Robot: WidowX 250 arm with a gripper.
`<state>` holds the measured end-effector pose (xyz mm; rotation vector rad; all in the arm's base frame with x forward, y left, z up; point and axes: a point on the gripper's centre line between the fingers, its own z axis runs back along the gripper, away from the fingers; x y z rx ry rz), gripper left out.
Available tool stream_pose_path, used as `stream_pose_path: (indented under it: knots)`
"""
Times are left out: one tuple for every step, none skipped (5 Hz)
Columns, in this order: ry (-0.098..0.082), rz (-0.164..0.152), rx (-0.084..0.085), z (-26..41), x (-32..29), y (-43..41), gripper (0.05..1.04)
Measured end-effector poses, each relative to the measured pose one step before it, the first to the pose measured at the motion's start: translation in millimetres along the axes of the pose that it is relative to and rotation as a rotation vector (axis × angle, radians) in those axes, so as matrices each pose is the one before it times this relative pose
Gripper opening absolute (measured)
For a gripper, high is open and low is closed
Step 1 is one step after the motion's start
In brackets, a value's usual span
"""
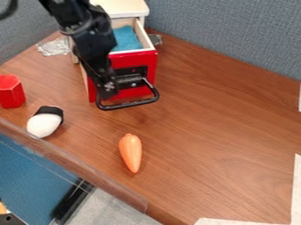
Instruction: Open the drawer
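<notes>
A red-fronted drawer (132,59) juts open from a white-topped cabinet (124,8) at upper left, its long axis and front pointing down the view. The black gripper (107,91), bearing pale marks too small to read, apparently touches the looped handle (133,104); how its jaws stand I cannot tell.

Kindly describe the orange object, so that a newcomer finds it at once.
On the brown wooden table, find the open drawer with the red front. Below its black handle in the view lies a carrot-shaped object, its thin tip toward the bottom edge. Its orange colour separates it from the red block and the white-and-black object.
</notes>
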<state>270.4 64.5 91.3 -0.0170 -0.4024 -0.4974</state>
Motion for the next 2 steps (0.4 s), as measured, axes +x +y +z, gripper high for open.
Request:
stream_pose_path:
  knots:
    - [-0.0392,-0.0256,0.0217,21.34,-7.58,2.22,1.001]
    - [0.0106,-0.0193,0.0013,26.22,-16.07,1.82,1.001]
